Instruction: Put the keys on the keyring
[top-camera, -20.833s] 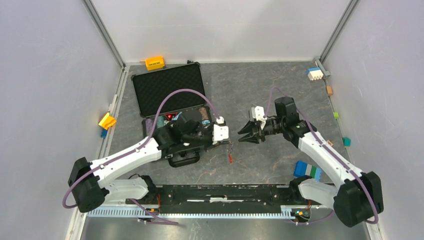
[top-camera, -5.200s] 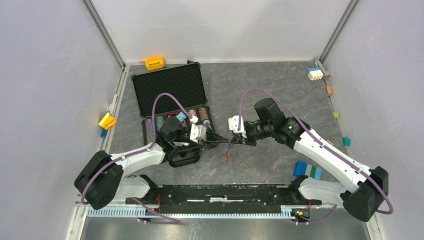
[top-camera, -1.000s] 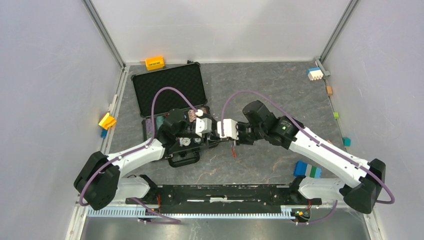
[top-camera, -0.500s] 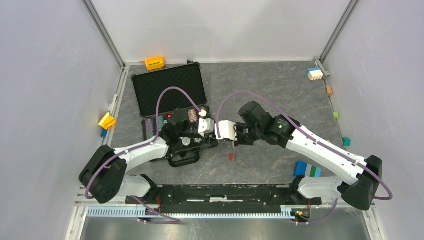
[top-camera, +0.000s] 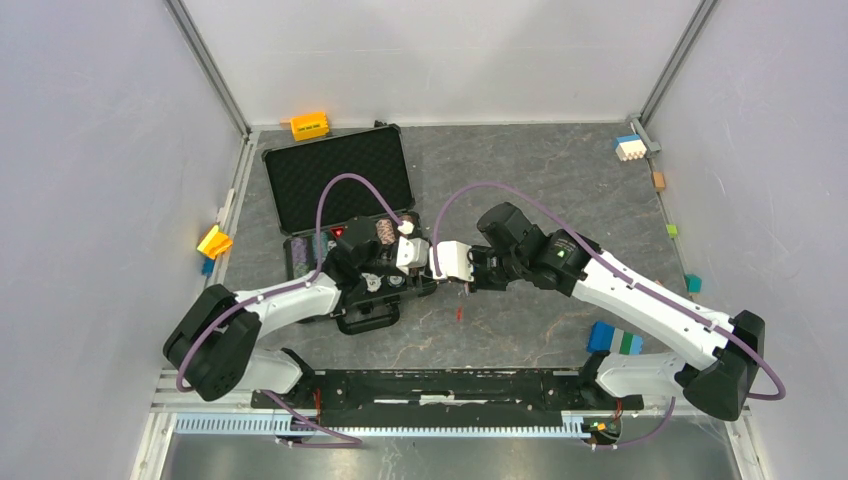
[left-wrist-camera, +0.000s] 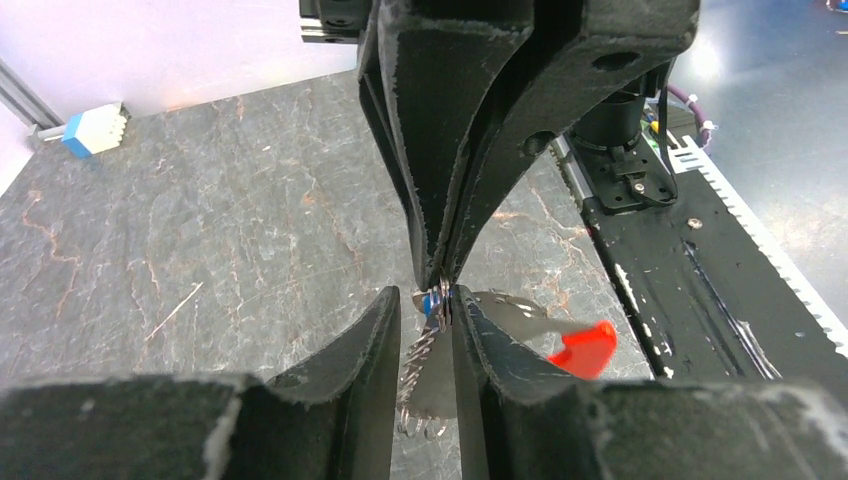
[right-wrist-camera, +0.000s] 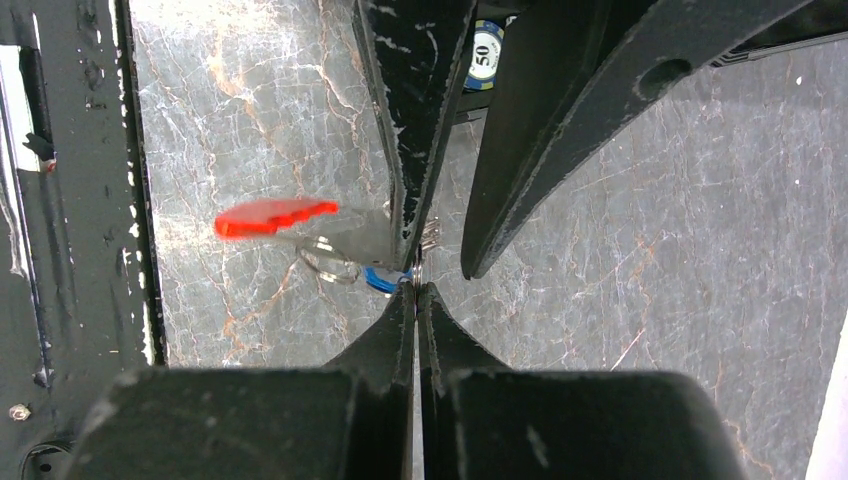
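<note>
Right end effector (right-wrist-camera: 415, 285) pinched shut on keyring (right-wrist-camera: 275, 217), blue key (right-wrist-camera: 380, 280) at my tips, over mid grey marbled worktop (top-camera: 540, 180). Left end effector (left-wrist-camera: 427, 305) straddles it, clamping unclear. White walls (top-camera: 440, 60).

Robotics lab cell: plain white walls (top-camera: 430, 50), aluminium corner posts (top-camera: 207, 68), marbled tabletop (top-camera: 520, 170).

white left arm (top-camera: 285, 300) and right arm (top-camera: 640, 295), black joints, looping purple cables (top-camera: 350, 178), scuffed black tapered jaws
</note>
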